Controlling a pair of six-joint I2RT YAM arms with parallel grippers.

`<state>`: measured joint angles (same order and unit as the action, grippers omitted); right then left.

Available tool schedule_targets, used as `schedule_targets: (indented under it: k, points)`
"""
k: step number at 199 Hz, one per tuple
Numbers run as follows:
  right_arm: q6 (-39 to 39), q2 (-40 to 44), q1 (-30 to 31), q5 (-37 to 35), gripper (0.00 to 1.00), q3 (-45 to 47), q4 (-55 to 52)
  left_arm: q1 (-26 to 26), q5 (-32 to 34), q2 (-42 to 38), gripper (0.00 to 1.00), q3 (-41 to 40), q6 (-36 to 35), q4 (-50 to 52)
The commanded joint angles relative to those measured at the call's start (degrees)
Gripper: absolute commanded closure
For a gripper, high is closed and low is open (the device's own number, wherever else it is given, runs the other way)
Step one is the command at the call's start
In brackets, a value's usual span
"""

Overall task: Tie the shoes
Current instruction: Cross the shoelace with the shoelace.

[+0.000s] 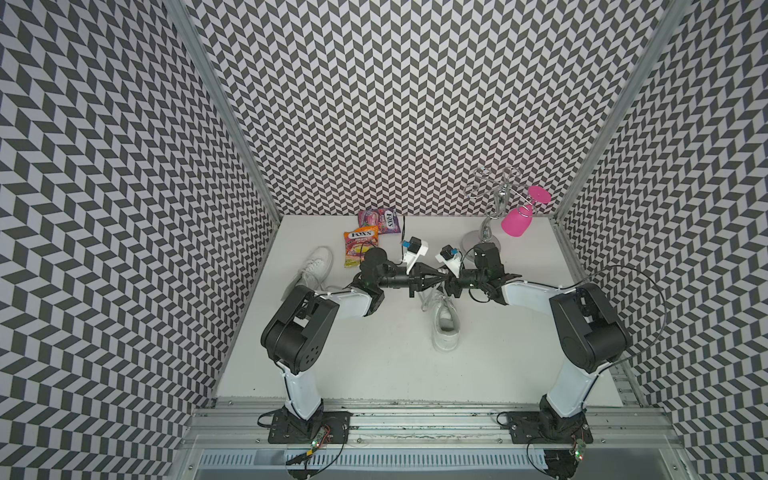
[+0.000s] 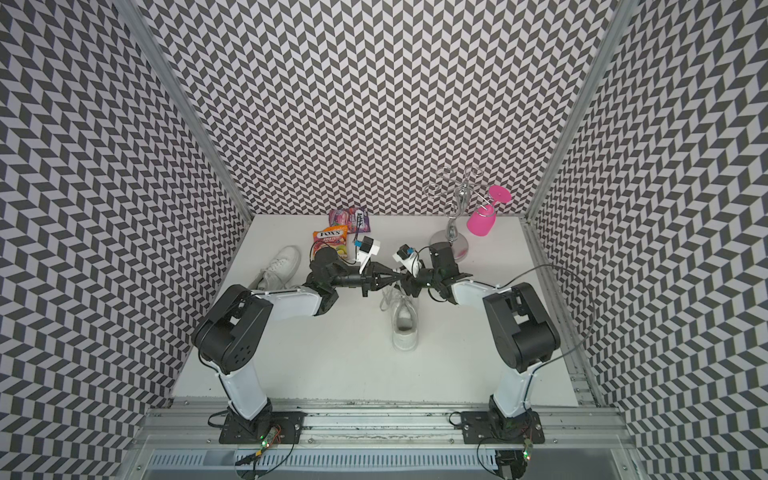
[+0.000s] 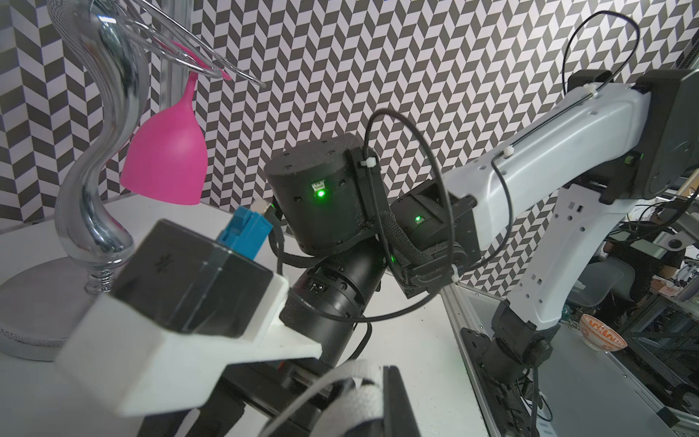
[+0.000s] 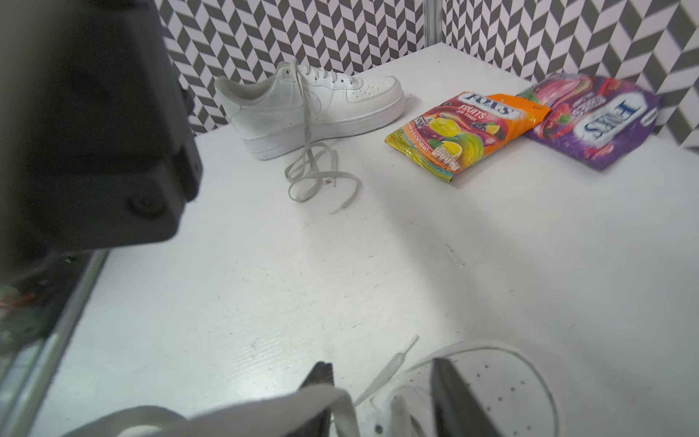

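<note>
One white shoe (image 1: 445,328) (image 2: 405,328) lies mid-table with its heel toward the arm bases. Both grippers meet tip to tip just above its laces in both top views. My left gripper (image 1: 434,279) (image 3: 372,408) is shut on a white lace (image 3: 355,382) that loops up beside its finger. The jaws of my right gripper (image 1: 449,280) (image 4: 382,378) stand apart over the shoe's perforated toe (image 4: 499,382). A lace loop (image 4: 302,408) drapes over one of its fingers (image 4: 321,374). The other shoe (image 1: 316,266) (image 4: 314,109) rests at the far left with loose laces (image 4: 317,178).
Two candy bags, orange (image 1: 360,247) and purple (image 1: 380,220), lie at the back of the table near the left arm's wrist. A chrome glass holder (image 1: 488,224) with a hanging pink glass (image 1: 517,220) stands back right, just behind the right wrist. Patterned walls enclose three sides.
</note>
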<state>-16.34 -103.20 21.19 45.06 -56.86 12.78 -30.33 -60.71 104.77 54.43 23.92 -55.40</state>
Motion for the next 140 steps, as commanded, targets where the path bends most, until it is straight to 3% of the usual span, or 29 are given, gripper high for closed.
schedule_targets:
  k: [1, 21, 81, 140]
  points:
    - [1.85, 3.1, -0.7, -2.16, 0.81, -0.3, 2.24, 0.44, 0.76, -1.31, 1.0, 0.87, -0.32, 0.55]
    - [4.1, 7.27, -2.2, -5.73, 1.0, 2.31, 3.69, 0.52, 1.21, -0.85, 1.0, 1.71, -0.61, 1.77]
    - [9.48, 18.99, -3.67, -18.48, 1.0, 7.35, -1.13, 0.46, 2.41, 5.06, 1.0, 8.21, 1.15, 5.21]
    - [12.09, 26.33, -3.73, -14.06, 1.0, 6.78, -5.29, 0.51, 1.81, 11.15, 1.0, 14.2, 1.13, 7.93]
